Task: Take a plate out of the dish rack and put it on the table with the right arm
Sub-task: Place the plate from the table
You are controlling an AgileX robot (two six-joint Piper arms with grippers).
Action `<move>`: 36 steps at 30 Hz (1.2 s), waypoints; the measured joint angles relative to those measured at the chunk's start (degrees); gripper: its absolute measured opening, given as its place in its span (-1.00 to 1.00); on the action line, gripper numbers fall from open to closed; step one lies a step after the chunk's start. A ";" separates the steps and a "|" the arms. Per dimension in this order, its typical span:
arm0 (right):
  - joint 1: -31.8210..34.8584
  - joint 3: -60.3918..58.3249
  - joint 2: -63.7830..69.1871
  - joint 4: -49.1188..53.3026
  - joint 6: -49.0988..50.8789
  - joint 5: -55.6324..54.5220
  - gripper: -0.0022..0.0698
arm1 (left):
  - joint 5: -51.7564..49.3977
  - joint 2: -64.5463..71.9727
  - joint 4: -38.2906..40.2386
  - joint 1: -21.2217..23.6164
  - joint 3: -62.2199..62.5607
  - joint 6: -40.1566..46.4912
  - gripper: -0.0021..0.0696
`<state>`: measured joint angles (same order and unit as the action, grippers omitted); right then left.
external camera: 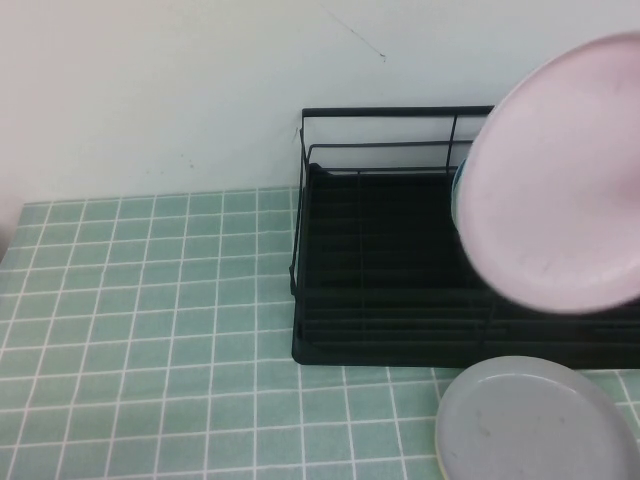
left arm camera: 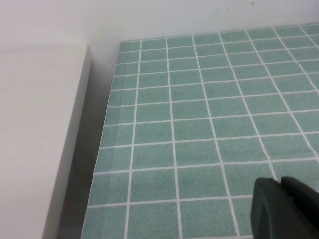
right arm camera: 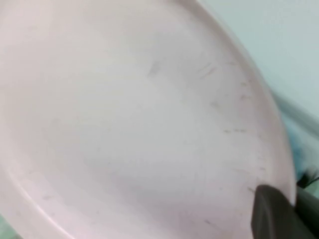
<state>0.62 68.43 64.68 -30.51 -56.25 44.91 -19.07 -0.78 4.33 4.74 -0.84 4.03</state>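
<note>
The pink plate (external camera: 555, 180) fills the upper right of the high view, raised on edge and tilted, its face toward the camera, above the right end of the black dish rack (external camera: 380, 270). A sliver of a pale green plate (external camera: 457, 195) shows behind its left edge, still in the rack. A grey plate (external camera: 535, 425) lies flat on the tiled table (external camera: 150, 330) at the lower right, just in front of the rack.

In the right wrist view the plate's face takes up nearly the whole frame, and the right gripper (right arm camera: 286, 214) sits at the lower right corner, its fingers pressed together on the plate's rim. The left gripper (left arm camera: 284, 209) hovers low over bare tiles at the lower right of its own view, away from the work; whether it is spread or pressed together I cannot tell.

The plate looks like light, stiff matte plastic, faintly scuffed, unlikely to break. The low rim is the natural place to pinch, but a hold at one edge lets it swing or slip, so it probably wants slow, steady carrying.
</note>
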 joint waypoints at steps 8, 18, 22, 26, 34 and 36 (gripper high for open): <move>0.00 -4.00 -3.62 1.30 18.60 19.87 -0.91 | 0.00 0.00 0.00 0.00 0.00 0.00 -0.95; 0.00 -21.84 -3.73 3.27 28.89 14.00 -0.91 | 0.00 0.00 0.00 0.00 0.00 -0.13 -0.95; 0.00 -26.89 -3.62 3.27 29.25 7.60 -0.91 | 0.00 0.00 0.00 0.00 0.00 -0.13 -0.95; 0.00 -29.59 -1.40 3.27 29.36 4.42 -0.91 | 0.00 0.00 0.00 0.00 0.00 -0.13 -0.95; 0.00 -30.18 9.40 3.27 27.57 -0.76 -0.91 | 0.00 0.00 0.00 0.00 0.00 -0.13 -0.95; 0.00 -30.18 11.49 3.27 27.31 -2.10 -0.91 | 0.00 0.00 0.00 0.00 0.00 -0.13 -0.95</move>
<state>0.62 38.25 76.17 -27.24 -28.94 42.81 -19.07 -0.78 4.33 4.74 -0.84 3.91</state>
